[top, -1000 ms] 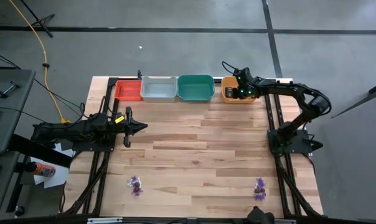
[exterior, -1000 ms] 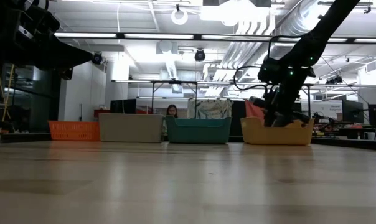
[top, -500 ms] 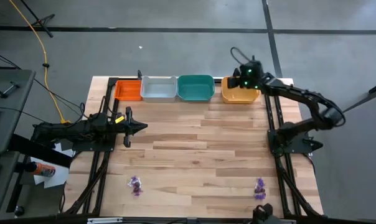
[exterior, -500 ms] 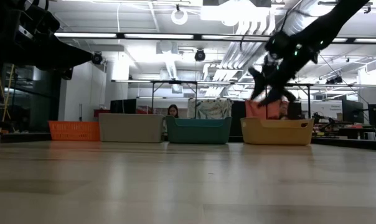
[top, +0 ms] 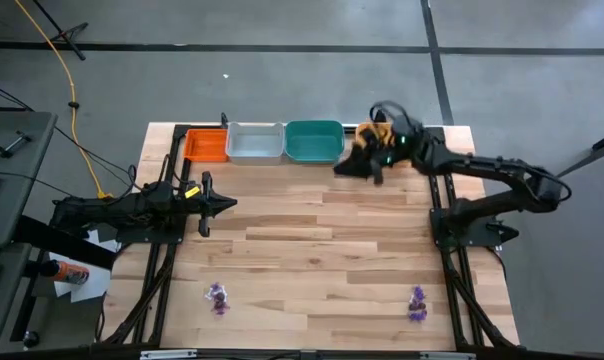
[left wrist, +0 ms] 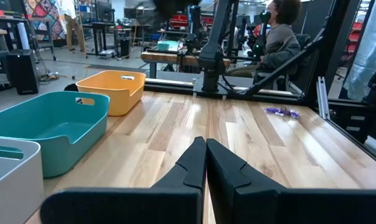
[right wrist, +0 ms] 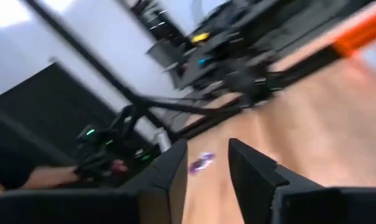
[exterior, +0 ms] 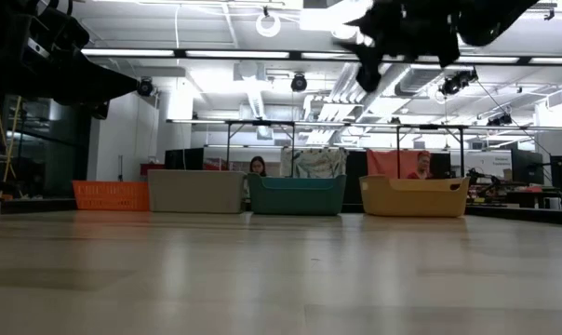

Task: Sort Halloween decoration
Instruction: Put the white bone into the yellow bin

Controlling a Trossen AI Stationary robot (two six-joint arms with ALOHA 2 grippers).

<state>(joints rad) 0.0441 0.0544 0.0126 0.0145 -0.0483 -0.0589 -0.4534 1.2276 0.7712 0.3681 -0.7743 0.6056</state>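
The Halloween decoration lies in two small purple piles near the table's near edge, one on the left [top: 218,297] and one on the right [top: 417,303]. My right gripper [top: 352,165] hangs high over the table in front of the green tray [top: 313,141], open and empty; it shows blurred at the top of the low view [exterior: 393,28]. Through its open fingers [right wrist: 206,158] a purple pile [right wrist: 202,163] shows far off. My left gripper [top: 217,203] waits shut at the table's left side [left wrist: 205,152], and the right pile [left wrist: 281,111] lies beyond it.
Four trays stand in a row along the far edge: red-orange [top: 206,145], grey [top: 254,142], green, and orange [top: 375,132], which is partly hidden under my right arm. People sit in the room beyond the table [left wrist: 281,31]. Bare wood lies between trays and piles.
My right gripper has risen out of the orange tray, climbed high above the table, and swung toward the table's left and near side, turning as it went. It now hangs in front of the green tray. The piles and the left arm have kept still.
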